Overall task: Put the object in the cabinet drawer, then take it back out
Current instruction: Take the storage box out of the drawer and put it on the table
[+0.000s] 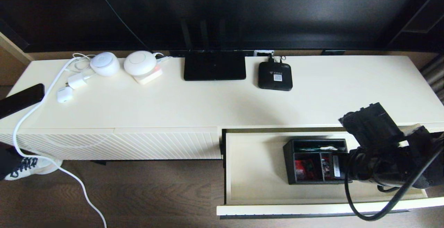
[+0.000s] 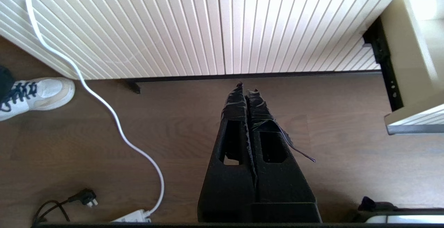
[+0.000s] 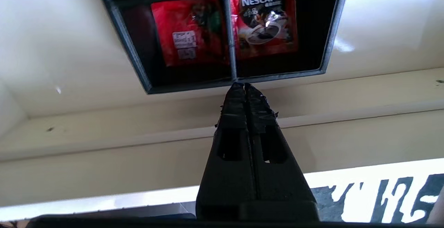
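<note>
Inside the open cabinet drawer [image 1: 256, 172] sits the object [image 1: 314, 161], a black rectangular organizer box, resting flat on the drawer floor near the middle of its width, its long side parallel to the drawer front. So the putting-in looks done, and the step in hand is probably the taking-out, not yet begun.

Just beside the box's near wall is the right gripper [image 3: 245, 86], its fingers pressed together and holding nothing; the tips meet the rim where the divider between the two front compartments joins it (touching or a hair apart, I cannot tell which). To lift the box, my judgement is that the fingers must first spread, then close across that thin wall or the divider, and rise straight so the contents do not spill.

Away from the drawer, over the wooden floor [image 2: 173, 145] before the closed ribbed front [image 2: 208, 27], the left gripper [image 2: 247, 88] hangs idle, fingers also pressed together.

The box is matte, thin-walled and square-cornered. Its red packets [image 3: 263, 20] are glossy foil and catch the light. The drawer interior is plain smooth cream with a slight sheen, and the neighbouring front is finely ridged.
</note>
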